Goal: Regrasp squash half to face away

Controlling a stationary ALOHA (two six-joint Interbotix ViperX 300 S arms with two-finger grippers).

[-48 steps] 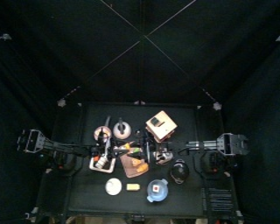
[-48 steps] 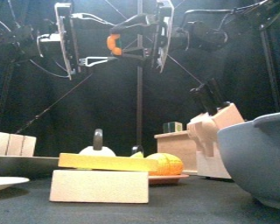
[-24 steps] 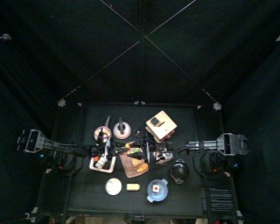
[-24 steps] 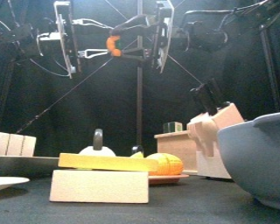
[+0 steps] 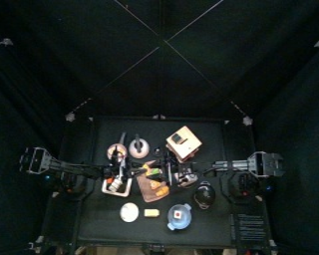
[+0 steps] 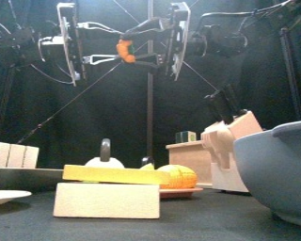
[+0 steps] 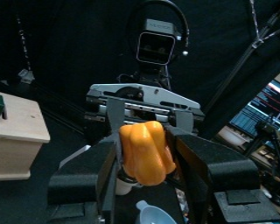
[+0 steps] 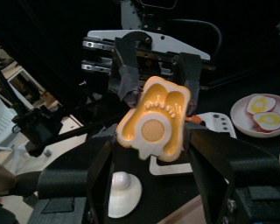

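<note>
Top view: a small black table (image 5: pixel 96 139) crowded with kitchen props, one black arm reaching in from each side. They meet over the middle. The squash is too small to pick out here.

Front view: the squash half (image 6: pixel 121 49), a patch of orange, hangs high above the table between the two wrists. It sits a touch lower than it did a second ago. Below it, a wooden block (image 6: pixel 106 200) and a blue bowl (image 6: pixel 277 169) stand untouched.

Left wrist view: the left gripper (image 7: pixel 143 162) has the squash's rounded orange skin between its fingers. These have drawn in from their widest spread and now appear to press its sides.

Right wrist view: the right gripper (image 8: pixel 154 131) shows the pale cut face and seed hollow turned toward its own camera, its fingers narrow against the squash's edges.

Both grippers seem to hold the squash, so this looks like mid-handover. Once the right lets go, the cut face would point away from the left wrist.
</note>
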